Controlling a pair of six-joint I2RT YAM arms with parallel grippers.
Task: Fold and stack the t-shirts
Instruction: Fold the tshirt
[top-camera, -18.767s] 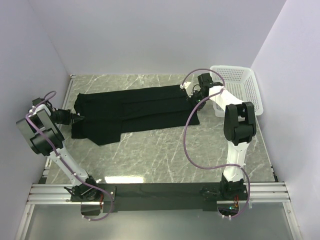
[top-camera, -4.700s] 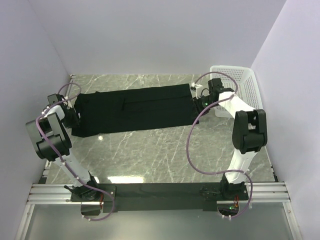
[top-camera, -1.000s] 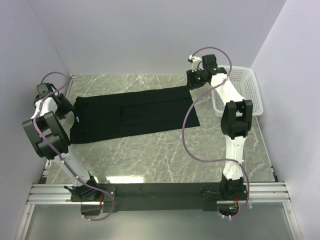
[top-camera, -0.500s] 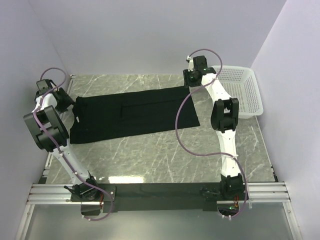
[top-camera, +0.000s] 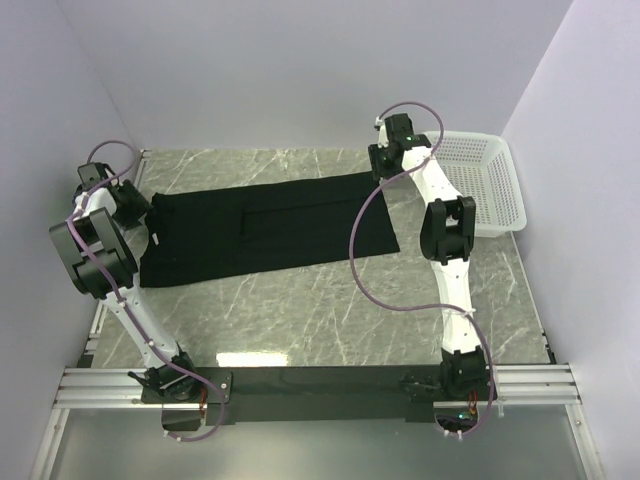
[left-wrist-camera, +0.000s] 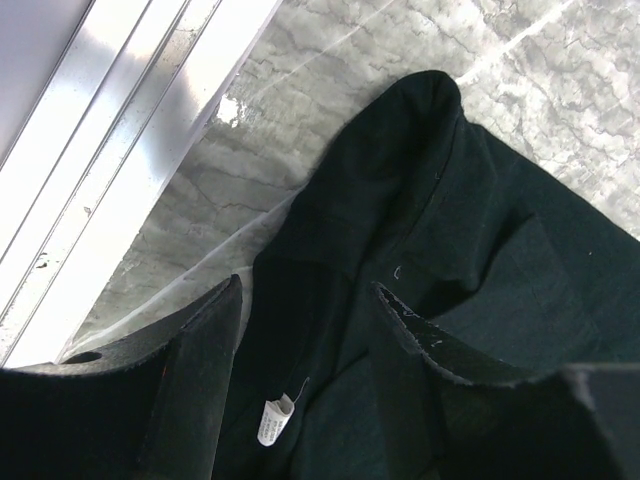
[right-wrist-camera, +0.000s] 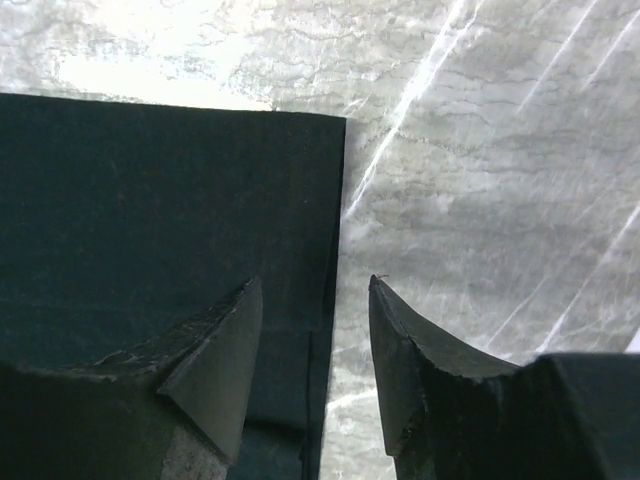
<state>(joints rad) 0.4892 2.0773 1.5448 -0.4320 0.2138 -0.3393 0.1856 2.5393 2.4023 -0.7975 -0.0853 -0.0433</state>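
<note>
The black t-shirt (top-camera: 270, 225) lies flat on the marble table, folded into a long band that runs left to right. My left gripper (top-camera: 138, 208) hangs open over its left end. In the left wrist view the left gripper (left-wrist-camera: 308, 290) has rumpled black cloth (left-wrist-camera: 470, 230) and a small white label (left-wrist-camera: 272, 418) under its spread fingers, with nothing pinched. My right gripper (top-camera: 385, 165) is at the shirt's far right corner. In the right wrist view the right gripper (right-wrist-camera: 315, 283) stands open astride the shirt's straight edge (right-wrist-camera: 335, 220), one finger over cloth (right-wrist-camera: 150, 220), the other over bare marble.
A white perforated basket (top-camera: 480, 185) stands at the back right, just beyond the right arm. An aluminium rail (left-wrist-camera: 130, 130) runs along the table's left edge beside the left gripper. Purple walls close in the back and both sides.
The right arm has swung a little to the left and its jaws have widened over the shirt's corner. The left wrist shifted slightly. The shirt lies as before.
</note>
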